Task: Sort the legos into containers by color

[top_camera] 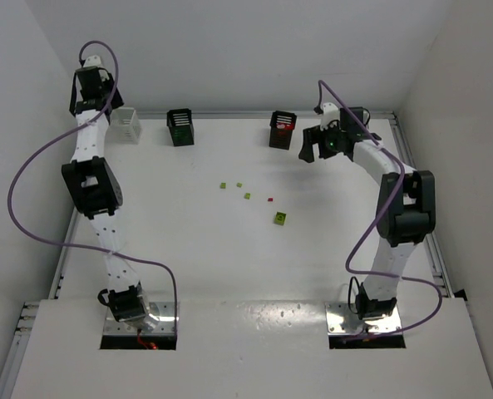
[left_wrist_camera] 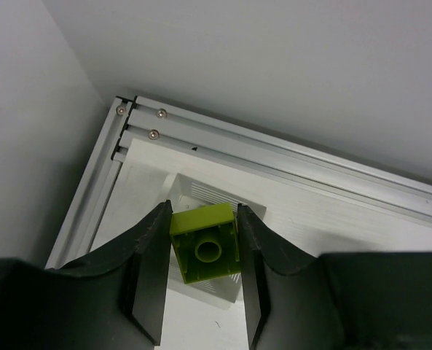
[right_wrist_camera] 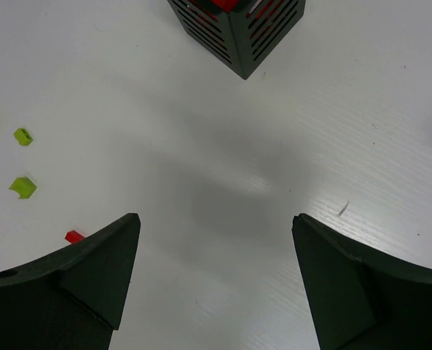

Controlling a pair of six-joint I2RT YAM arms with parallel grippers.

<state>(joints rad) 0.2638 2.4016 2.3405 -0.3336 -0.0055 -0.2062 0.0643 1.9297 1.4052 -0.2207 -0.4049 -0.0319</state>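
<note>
Left hand [left_wrist_camera: 201, 213] is clamped on a yellow-green brick [left_wrist_camera: 205, 251] right above the white bin [top_camera: 127, 125], which sits at the far-left corner of the worktop [top_camera: 229, 266], well left of the red-filled black bin [right_wrist_camera: 237, 33]; right hand [right_wrist_camera: 214, 219] hovers just right of that red-filled black bin, spread wide and empty. Between the white bin and the red-filled black bin stands a second black bin [top_camera: 180, 126]. On the near side of the red-filled black bin, some a little to its left, lie a green brick [top_camera: 280, 218], three yellow-green bits [top_camera: 248, 196] and one tiny red brick [top_camera: 270, 199].
</note>
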